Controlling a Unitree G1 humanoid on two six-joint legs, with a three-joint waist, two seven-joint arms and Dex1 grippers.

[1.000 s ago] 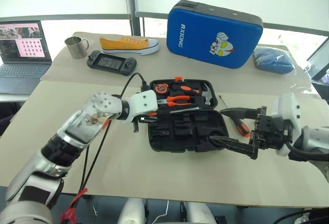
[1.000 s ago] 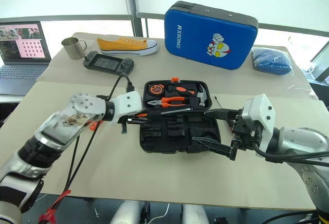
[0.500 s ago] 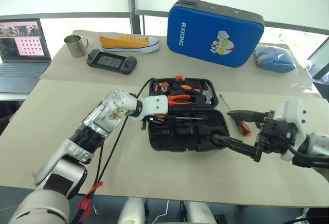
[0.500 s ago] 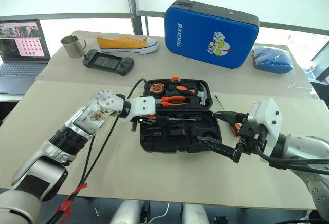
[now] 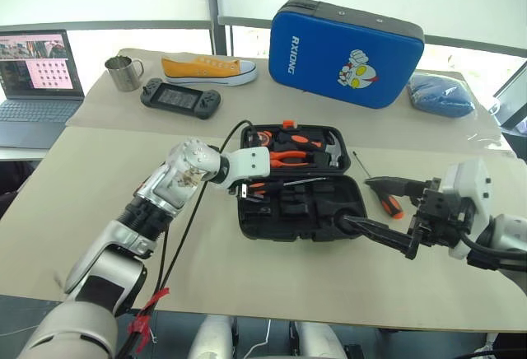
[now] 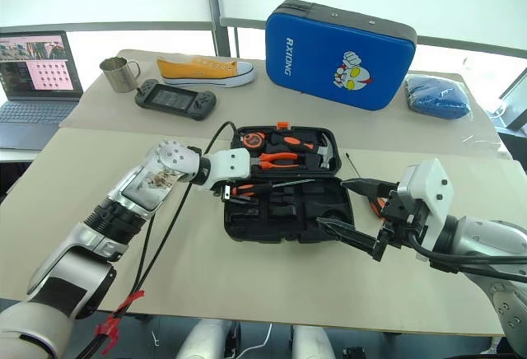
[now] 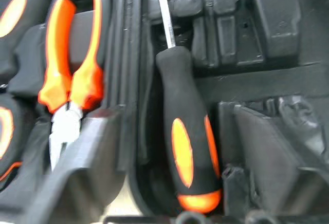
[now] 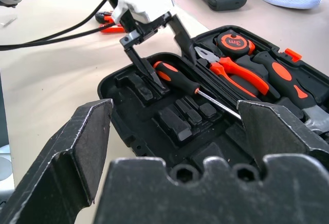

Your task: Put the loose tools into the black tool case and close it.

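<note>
open black tool case (image 5: 300, 190) near middle of table (image 5: 99, 178), lid half away from robot with pliers (image 5: 284, 158) and hammer (image 5: 333, 155) seated in slots, near half mostly bare moulded slots. black-and-orange screwdriver (image 8: 177, 79) lying aslant across near half close to hinge line, handle toward left edge of case, shaft toward right; resting on top of mouldings, apparently not pressed into a slot. left gripper (image 8: 152, 54) directly over handle, jaws spread wide on either side and gripping nothing, consistent with a release onto case. right gripper (image 5: 375, 211) level beside right edge of case, jaws wide apart and empty, lower finger just at case rim, seemingly ready to steady shell or reach next tool. second black-and-orange screwdriver (image 5: 380, 200) on table just right of case, between case and right gripper. small orange tool (image 8: 110, 28) on table left of case, partly hidden by left arm. lid up, latch undone; closing judged a late step.
</note>
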